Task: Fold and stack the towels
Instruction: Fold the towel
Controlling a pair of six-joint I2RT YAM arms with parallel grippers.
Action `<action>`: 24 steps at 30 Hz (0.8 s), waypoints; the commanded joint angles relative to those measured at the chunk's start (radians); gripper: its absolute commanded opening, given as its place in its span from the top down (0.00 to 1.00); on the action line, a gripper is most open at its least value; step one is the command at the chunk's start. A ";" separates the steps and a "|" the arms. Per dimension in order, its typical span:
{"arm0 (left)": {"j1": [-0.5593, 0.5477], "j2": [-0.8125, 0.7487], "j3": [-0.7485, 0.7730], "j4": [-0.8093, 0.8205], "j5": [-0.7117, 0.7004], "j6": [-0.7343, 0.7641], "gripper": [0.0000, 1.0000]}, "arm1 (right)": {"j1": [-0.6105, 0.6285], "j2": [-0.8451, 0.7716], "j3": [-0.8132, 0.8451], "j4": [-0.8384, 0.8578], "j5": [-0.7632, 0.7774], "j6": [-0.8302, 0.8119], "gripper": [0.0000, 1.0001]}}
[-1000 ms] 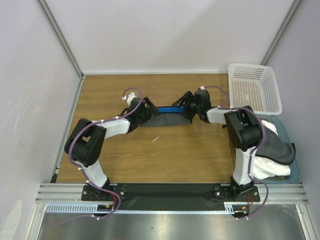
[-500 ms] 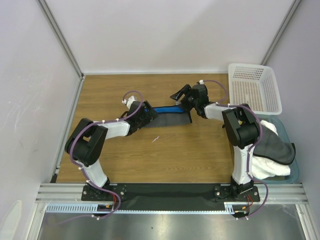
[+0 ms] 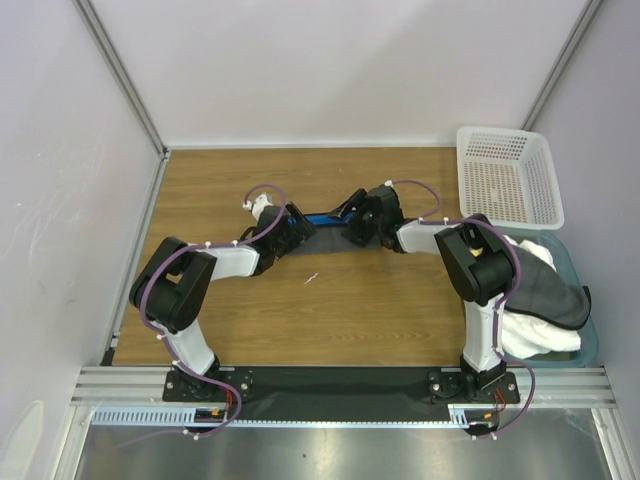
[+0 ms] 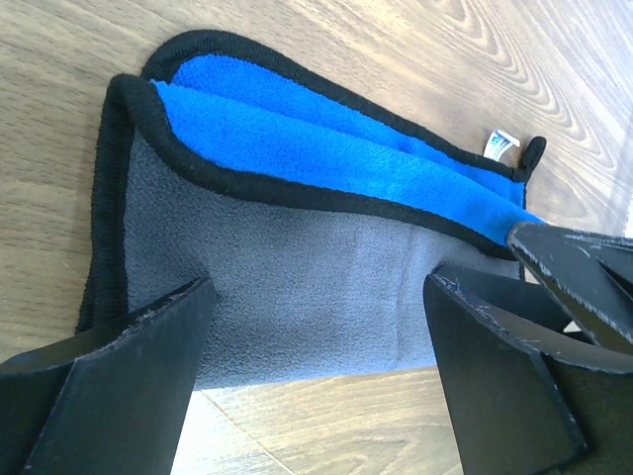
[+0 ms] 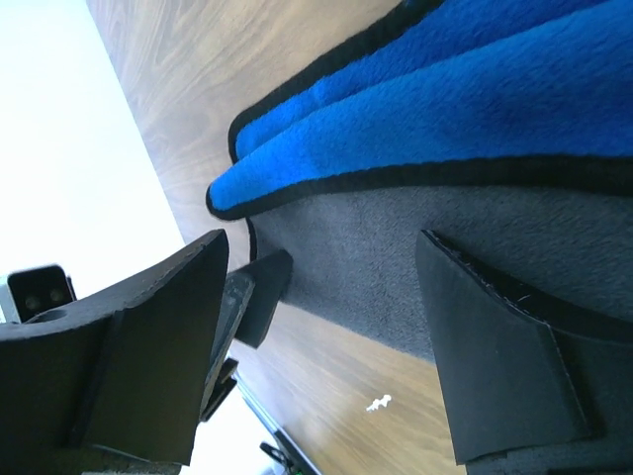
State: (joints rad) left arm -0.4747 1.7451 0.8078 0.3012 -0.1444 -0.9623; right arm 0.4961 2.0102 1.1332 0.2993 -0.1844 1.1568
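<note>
Wooden table point(image 3: 350, 310), pale grey walls point(image 3: 330, 70)

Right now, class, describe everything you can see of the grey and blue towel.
The towel looks like soft fleece, dark grey one side, bright blue the other, edged black, a white tag at one corner. It lies folded on the wooden table, blue layers showing, between the left gripper and right gripper, both open.

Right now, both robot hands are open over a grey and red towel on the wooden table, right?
Not red. The towel is grey and blue, as the left wrist view shows. The left gripper and right gripper are indeed open over it on the wooden table.
</note>
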 commanded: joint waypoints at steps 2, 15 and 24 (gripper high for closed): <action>-0.005 0.010 -0.039 -0.031 -0.012 -0.010 0.06 | -0.002 0.010 0.036 -0.003 0.092 0.043 0.18; -0.005 0.019 -0.038 -0.050 -0.027 -0.001 0.06 | -0.019 0.130 0.160 0.106 0.145 0.113 0.20; -0.007 0.034 -0.038 -0.045 -0.029 -0.001 0.06 | -0.014 0.193 0.335 0.112 0.166 0.075 0.21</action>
State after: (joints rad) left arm -0.4759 1.7454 0.7971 0.3237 -0.1539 -0.9680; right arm 0.4740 2.1815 1.3750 0.3649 -0.0628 1.2541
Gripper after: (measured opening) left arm 0.940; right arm 0.793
